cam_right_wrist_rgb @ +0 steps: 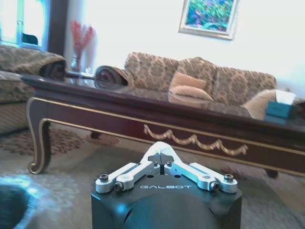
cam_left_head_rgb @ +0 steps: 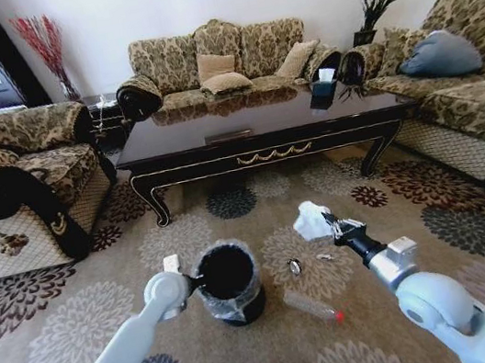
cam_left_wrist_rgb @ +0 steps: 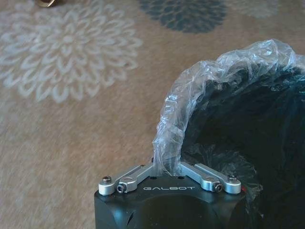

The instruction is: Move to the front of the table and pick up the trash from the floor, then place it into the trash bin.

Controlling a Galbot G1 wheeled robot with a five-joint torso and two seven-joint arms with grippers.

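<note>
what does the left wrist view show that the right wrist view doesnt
Left wrist view alone: the left gripper shut on the clear liner bag at the rim of the trash bin, seen close, with its dark inside.

Right wrist view alone: the right gripper shut on a small white piece of the trash, the table with its gold scroll ornament, a sofa with cushions, a tissue box and a framed picture.

Both: the patterned floor, and a sliver of the bin at the edge of the right wrist view.
</note>
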